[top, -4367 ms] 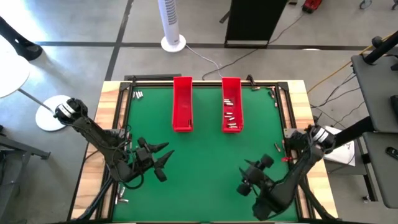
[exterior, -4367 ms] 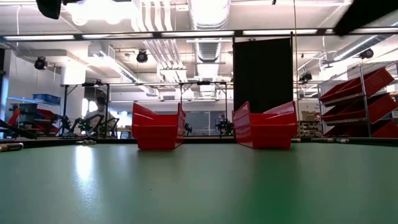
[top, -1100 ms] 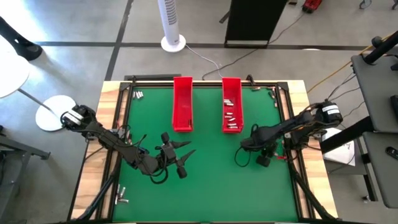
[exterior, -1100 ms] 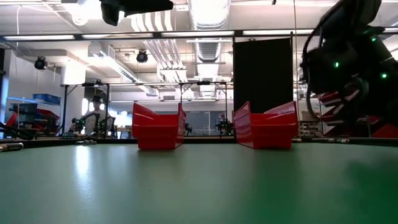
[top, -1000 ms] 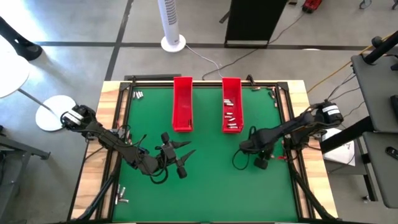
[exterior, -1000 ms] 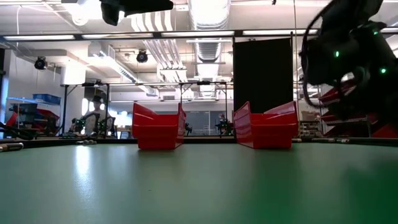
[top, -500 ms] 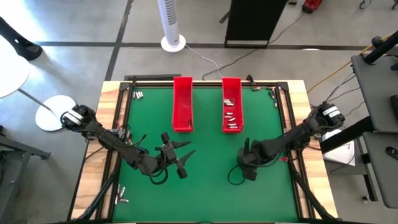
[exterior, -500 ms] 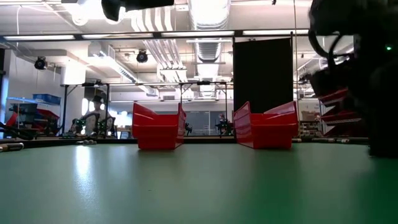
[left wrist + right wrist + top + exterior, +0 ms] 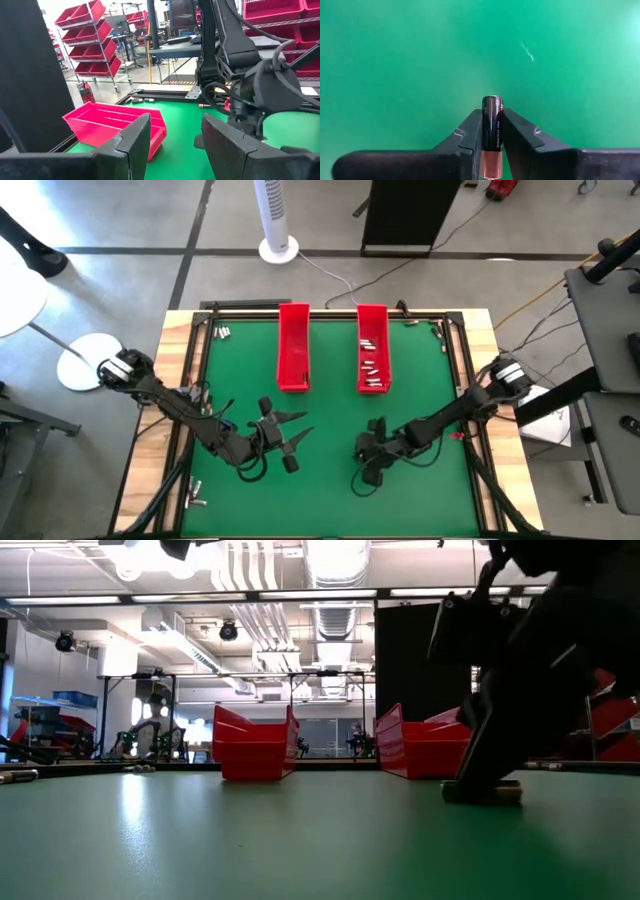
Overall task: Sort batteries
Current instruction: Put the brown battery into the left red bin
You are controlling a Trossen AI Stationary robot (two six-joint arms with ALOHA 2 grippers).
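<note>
two red trays, two arms, one held battery

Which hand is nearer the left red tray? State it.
Left. The left hand hangs open just in front of the left red tray; the right hand, shut on a battery, is farther off, below the right tray.

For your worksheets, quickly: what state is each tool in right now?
Left tool: open, holding nothing.
Right tool: shut on a small black-and-copper cylindrical battery.
</note>
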